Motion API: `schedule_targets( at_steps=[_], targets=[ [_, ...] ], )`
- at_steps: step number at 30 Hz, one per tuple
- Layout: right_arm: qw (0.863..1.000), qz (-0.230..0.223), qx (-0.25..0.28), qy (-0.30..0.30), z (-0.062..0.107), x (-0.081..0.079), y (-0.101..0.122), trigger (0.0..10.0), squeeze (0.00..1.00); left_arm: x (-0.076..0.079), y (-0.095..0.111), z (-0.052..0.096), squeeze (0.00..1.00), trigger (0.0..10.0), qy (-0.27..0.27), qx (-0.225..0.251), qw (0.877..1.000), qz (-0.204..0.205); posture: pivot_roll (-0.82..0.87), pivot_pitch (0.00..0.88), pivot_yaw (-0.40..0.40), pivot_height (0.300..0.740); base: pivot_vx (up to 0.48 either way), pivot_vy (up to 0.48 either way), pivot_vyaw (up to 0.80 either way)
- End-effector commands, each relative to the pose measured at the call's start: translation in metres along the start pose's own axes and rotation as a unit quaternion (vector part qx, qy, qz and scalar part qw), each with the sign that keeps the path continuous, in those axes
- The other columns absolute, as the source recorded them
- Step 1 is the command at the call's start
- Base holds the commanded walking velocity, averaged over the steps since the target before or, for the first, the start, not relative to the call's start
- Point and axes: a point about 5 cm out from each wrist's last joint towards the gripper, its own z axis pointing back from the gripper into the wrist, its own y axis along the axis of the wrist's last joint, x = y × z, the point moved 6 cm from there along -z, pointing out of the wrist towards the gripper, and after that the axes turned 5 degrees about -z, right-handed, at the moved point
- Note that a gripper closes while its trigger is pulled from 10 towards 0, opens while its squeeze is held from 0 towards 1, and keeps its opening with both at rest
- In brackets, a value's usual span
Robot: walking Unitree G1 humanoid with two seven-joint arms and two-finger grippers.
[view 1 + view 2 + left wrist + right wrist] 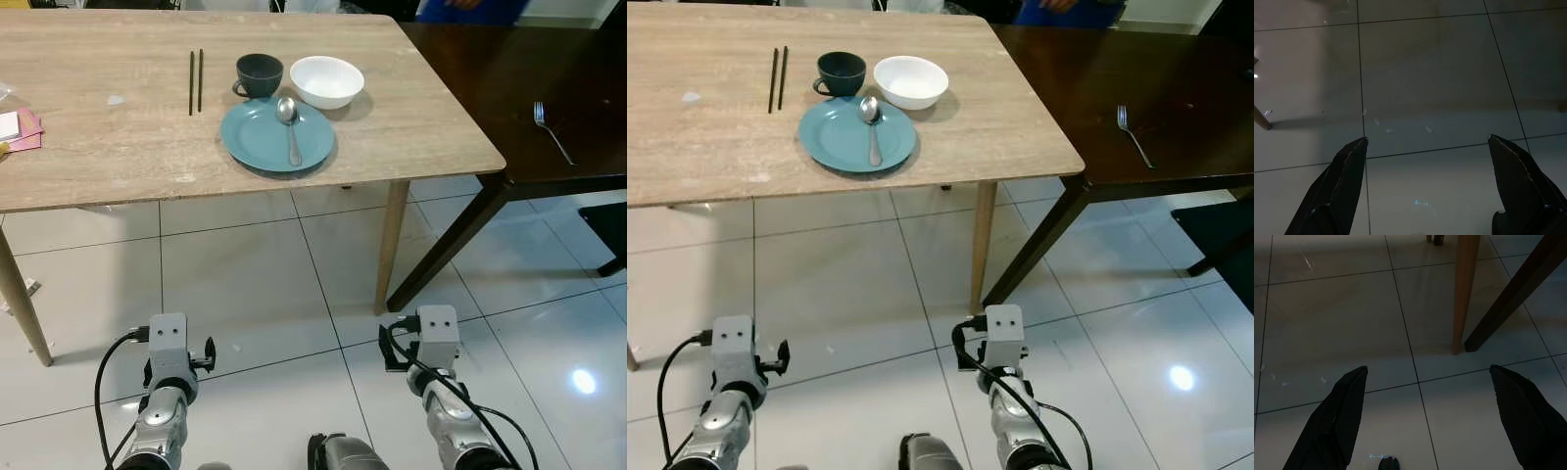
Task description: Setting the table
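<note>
Wooden tabletop [411, 117] holds a plate [257, 142] with a spoon [289, 122]; at three o'clock lies a fork [552, 130]. Both pincers, left pincer [1425, 147] and right pincer [1427, 377], hang spread over the floor. Fetching that thin fork risks a slipped pinch.

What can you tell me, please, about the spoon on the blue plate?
The spoon looks like polished silver metal, one piece with an oval bowl and a slim straight handle. It lies flat on the round blue plate, bowl toward the far side by the dark cup and white bowl, handle pointing toward the table's near edge. Only the plate touches it.

Spoon [289, 125] lies on blue plate [257, 147] (bowl upward).
</note>
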Motion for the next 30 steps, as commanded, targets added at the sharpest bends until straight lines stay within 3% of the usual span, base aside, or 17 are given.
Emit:
schedule_targets(
  at_steps=[1, 7, 10, 12, 13, 14, 15, 17, 20, 23, 24, 25, 26, 27, 28, 29, 30],
  targets=[
    [1.000, -0.002, -0.015, -0.008, 0.004, 0.005, -0.009, 10.0, 0.00, 0.005, -0.003, 0.002, 0.00, 10.0, -0.007, -0.001, 1.000, -0.005, 0.08, 0.084, -0.058, 0.740, 0.000, 0.000, 0.00],
    [1.000, 0.001, -0.012, 0.000, 0.004, 0.001, -0.009, 10.0, 0.00, 0.005, 0.003, 0.001, 0.00, 10.0, -0.002, 0.014, 1.000, 0.002, 0.08, 0.086, -0.057, 0.740, 0.000, 0.000, 0.00],
    [1.000, 0.002, -0.017, -0.003, 0.004, 0.001, -0.010, 10.0, 0.00, 0.009, -0.002, 0.001, 0.00, 10.0, -0.007, -0.001, 1.000, 0.000, 0.08, 0.085, -0.056, 0.740, 0.000, 0.000, 0.00],
    [1.000, 0.005, -0.023, -0.007, 0.004, 0.002, -0.012, 10.0, 0.00, 0.010, -0.010, 0.001, 0.00, 10.0, -0.009, -0.025, 1.000, -0.013, 0.08, 0.085, -0.056, 0.740, 0.000, 0.000, 0.00],
    [0.999, 0.013, -0.050, -0.011, 0.005, 0.003, -0.021, 10.0, 0.00, 0.011, -0.026, 0.004, 0.00, 10.0, -0.014, -0.069, 0.997, -0.020, 0.08, 0.085, -0.056, 0.740, 0.000, 0.000, 0.00],
    [0.999, 0.013, -0.050, -0.011, 0.005, 0.003, -0.021, 10.0, 0.00, 0.011, -0.026, 0.004, 0.00, 10.0, -0.014, -0.069, 0.997, -0.020, 0.08, 0.085, -0.056, 0.740, 0.000, 0.000, 0.00],
    [0.994, 0.040, -0.104, -0.017, 0.008, 0.006, -0.039, 10.0, 0.00, 0.010, -0.044, 0.008, 0.00, 10.0, -0.012, -0.117, 0.993, -0.027, 0.08, 0.085, -0.057, 0.740, 0.000, 0.000, 0.00],
    [0.991, 0.059, -0.117, -0.021, 0.011, 0.009, -0.044, 10.0, 0.00, 0.009, -0.046, 0.009, 0.00, 10.0, -0.013, -0.118, 0.993, -0.027, 0.08, 0.085, -0.057, 0.740, 0.000, 0.000, 0.00],
    [0.994, 0.019, -0.106, -0.024, 0.012, 0.010, -0.043, 10.0, 0.00, 0.003, -0.046, 0.009, 0.00, 10.0, 0.001, -0.118, 0.993, 0.020, 0.09, 0.088, -0.058, 0.740, 0.000, 0.000, 0.00],
    [0.994, 0.012, -0.104, -0.024, 0.012, 0.010, -0.043, 10.0, 0.00, 0.002, -0.045, 0.009, 0.00, 10.0, 0.003, -0.115, 0.993, 0.029, 0.09, 0.089, -0.058, 0.740, 0.000, 0.000, 0.00],
    [0.996, -0.006, -0.091, -0.018, 0.011, 0.008, -0.039, 10.0, 0.00, 0.002, -0.040, 0.008, 0.00, 10.0, 0.005, -0.103, 0.992, 0.066, 0.08, 0.089, -0.057, 0.740, 0.000, 0.000, 0.00],
    [0.996, -0.006, -0.091, -0.018, 0.011, 0.008, -0.039, 10.0, 0.00, 0.002, -0.040, 0.008, 0.00, 10.0, 0.005, -0.103, 0.992, 0.066, 0.08, 0.089, -0.057, 0.740, 0.000, 0.000, 0.00],
    [0.996, -0.048, -0.079, -0.014, 0.010, 0.005, -0.035, 10.0, 0.00, 0.003, -0.037, 0.006, 0.00, 10.0, 0.006, -0.098, 0.987, 0.129, 0.08, 0.089, -0.056, 0.740, 0.000, 0.000, 0.00],
    [0.989, -0.132, -0.062, -0.008, 0.008, 0.002, -0.029, 10.0, 0.00, 0.006, -0.028, 0.002, 0.00, 10.0, -0.002, -0.082, 0.974, 0.213, 0.08, 0.089, -0.056, 0.740, 0.000, 0.000, 0.00],
    [0.981, -0.191, -0.048, -0.002, 0.006, 0.000, -0.025, 10.0, 0.00, 0.008, -0.022, 0.000, 0.00, 10.0, -0.008, -0.069, 0.961, 0.268, 0.08, 0.089, -0.056, 0.740, 0.000, 0.000, 0.00],
    [0.976, -0.212, -0.040, 0.008, 0.005, -0.003, -0.021, 10.0, 0.00, 0.010, -0.014, -0.002, 0.00, 10.0, -0.022, -0.057, 0.955, 0.290, 0.08, 0.089, -0.056, 0.740, 0.000, 0.000, 0.00],
    [0.976, -0.212, -0.040, 0.016, 0.004, -0.005, -0.020, 10.0, 0.00, 0.012, -0.010, -0.003, 0.00, 10.0, -0.032, -0.051, 0.956, 0.287, 0.09, 0.090, -0.056, 0.740, 0.000, 0.000, 0.00]
  ],
)
